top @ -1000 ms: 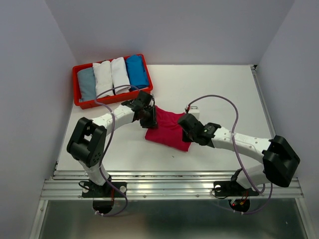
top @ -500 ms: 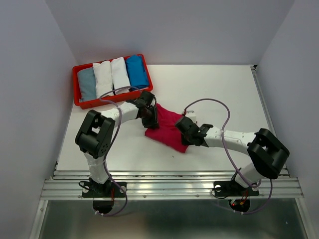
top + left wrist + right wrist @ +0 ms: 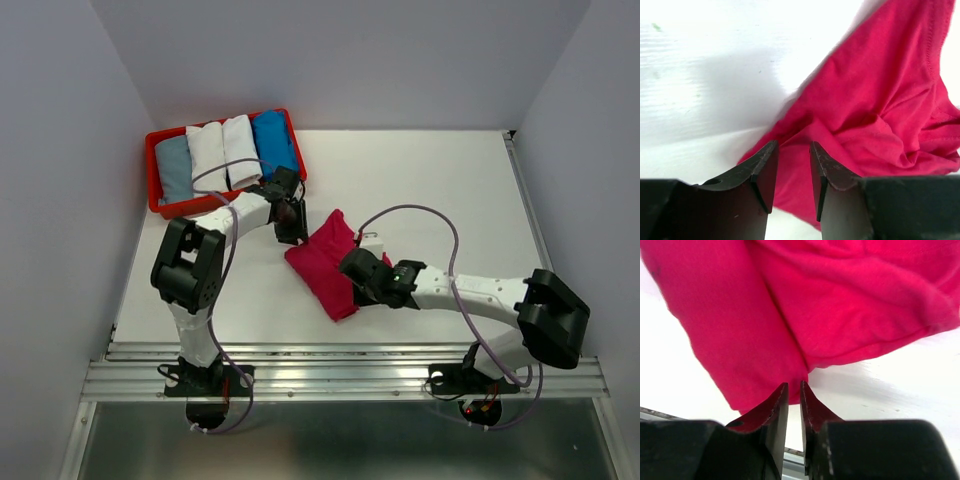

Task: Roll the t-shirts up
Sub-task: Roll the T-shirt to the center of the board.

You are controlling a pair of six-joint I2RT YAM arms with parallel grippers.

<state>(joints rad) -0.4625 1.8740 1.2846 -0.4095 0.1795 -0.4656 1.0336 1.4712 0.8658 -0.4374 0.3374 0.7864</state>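
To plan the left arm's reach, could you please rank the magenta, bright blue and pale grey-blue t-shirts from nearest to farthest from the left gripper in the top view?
From the left gripper:
1. magenta t-shirt, at its fingertips.
2. bright blue t-shirt, right end of the red tray.
3. pale grey-blue t-shirt, tray's left end.

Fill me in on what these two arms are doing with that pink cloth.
Both arms are working on a pink t-shirt, which lies bunched in a loose diagonal bundle mid-table and is not a tidy roll yet. The left hand is partly open over its left side. The right hand has its fingers almost together at the shirt's right edge; whether they pinch cloth is unclear. Four rolled t-shirts sit side by side in the red tray at the far left.
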